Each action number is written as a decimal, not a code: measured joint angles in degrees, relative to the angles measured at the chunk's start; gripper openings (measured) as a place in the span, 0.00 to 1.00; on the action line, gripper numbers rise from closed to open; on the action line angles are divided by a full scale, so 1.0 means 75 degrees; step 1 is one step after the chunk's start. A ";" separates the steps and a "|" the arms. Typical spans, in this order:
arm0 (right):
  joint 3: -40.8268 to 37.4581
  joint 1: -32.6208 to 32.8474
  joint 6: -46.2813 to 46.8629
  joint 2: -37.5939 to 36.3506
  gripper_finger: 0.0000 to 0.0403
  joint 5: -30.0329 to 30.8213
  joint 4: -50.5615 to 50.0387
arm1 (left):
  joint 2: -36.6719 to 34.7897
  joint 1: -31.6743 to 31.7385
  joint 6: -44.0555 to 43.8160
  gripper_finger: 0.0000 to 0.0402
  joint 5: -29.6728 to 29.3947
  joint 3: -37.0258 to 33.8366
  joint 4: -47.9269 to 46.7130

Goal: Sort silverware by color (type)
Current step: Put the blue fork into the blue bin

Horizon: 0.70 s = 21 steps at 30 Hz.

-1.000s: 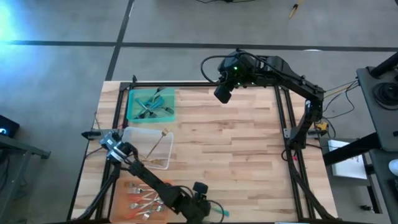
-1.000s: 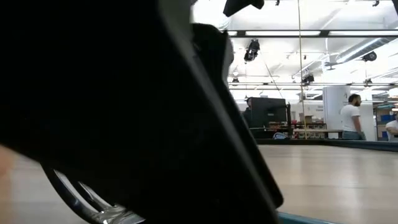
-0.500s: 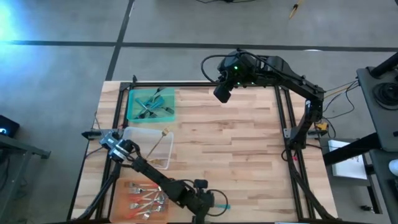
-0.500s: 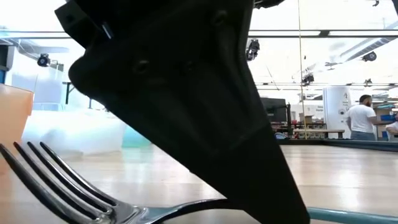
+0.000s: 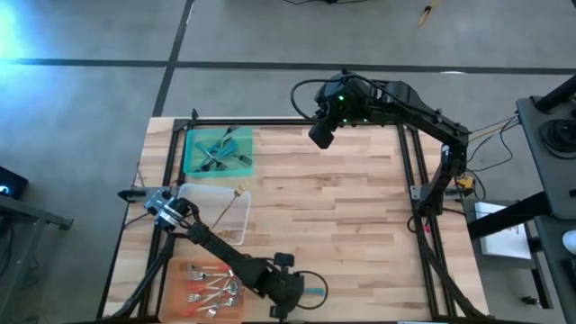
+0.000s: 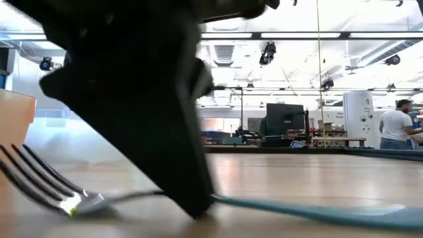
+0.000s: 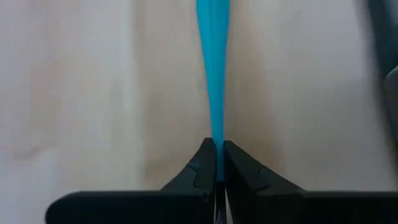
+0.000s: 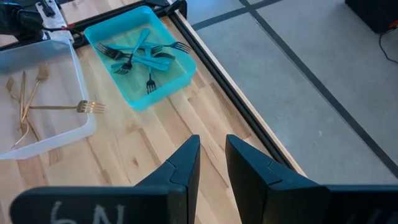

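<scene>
A fork with a teal handle (image 5: 315,291) and metal tines (image 6: 39,185) lies near the table's near edge, right of the orange tray (image 5: 180,273). My left gripper (image 5: 293,289) is shut on it and slants down from the left. My right gripper (image 5: 321,137) hangs high over the far edge, open with nothing between its fingers (image 8: 186,162). Below it, the teal tray (image 8: 163,93) holds several teal-handled forks (image 8: 140,56). The clear tray (image 8: 81,127) holds gold forks (image 8: 62,107). Forks with coral handles (image 5: 209,290) lie in the orange tray. My left gripper pinches the fork's slim teal handle (image 7: 217,146) between its two fingertips, close to where the handle meets the metal neck (image 6: 132,196). The fingers (image 6: 188,192) come slanting down from above. The fork lies about level and low; whether it is clear of the table I cannot tell.
The three trays stand in a column along the table's left side: teal (image 5: 188,155) far, clear (image 5: 193,193) middle, orange near. The wooden top (image 5: 342,225) right of them is bare. A black frame rail (image 5: 288,123) runs along the far edge. People stand far off in the room.
My left gripper has come onto the teal-handled fork near the front edge, then shifted a little toward the far edge with the fork. The fork now lies farther from the near edge and its tines show smaller in the low view.
</scene>
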 joint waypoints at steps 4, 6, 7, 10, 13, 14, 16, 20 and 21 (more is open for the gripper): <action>0.0000 0.0001 0.0002 0.0002 0.17 0.0002 0.0003 | -0.0405 0.0039 0.0013 0.01 -0.0540 -0.0017 -0.0957; 0.0000 0.0003 0.0009 0.0003 0.17 0.0003 0.0003 | -0.0623 0.0044 -0.0036 0.01 -0.0940 -0.0014 -0.1366; 0.0000 0.0000 0.0004 0.0000 0.17 0.0001 0.0002 | -0.0716 0.0042 -0.0046 0.01 -0.1127 -0.0014 -0.1524; 0.0000 0.0000 0.0012 0.0000 0.17 0.0000 0.0000 | -0.0966 0.0031 -0.0036 0.01 -0.1507 -0.0017 -0.1967; 0.0000 0.0000 0.0001 0.0002 0.17 0.0000 0.0001 | -0.1321 0.0053 0.0123 0.01 -0.1750 -0.0083 -0.2528; 0.0000 0.0001 0.0002 0.0000 0.17 0.0000 0.0003 | -0.1468 0.0078 0.0171 0.01 -0.1776 -0.0131 -0.2718; 0.0000 0.0003 0.0011 0.0000 0.17 0.0000 0.0001 | -0.1787 0.0147 0.0194 0.01 -0.1991 -0.0252 -0.3083; 0.0000 0.0002 0.0006 0.0000 0.17 0.0000 0.0003 | -0.2741 0.0328 0.0182 0.01 -0.2398 -0.1036 -0.3278; 0.0000 0.0000 0.0012 0.0002 0.17 0.0000 0.0002 | -0.3026 0.0404 0.0164 0.01 -0.2401 -0.1334 -0.3269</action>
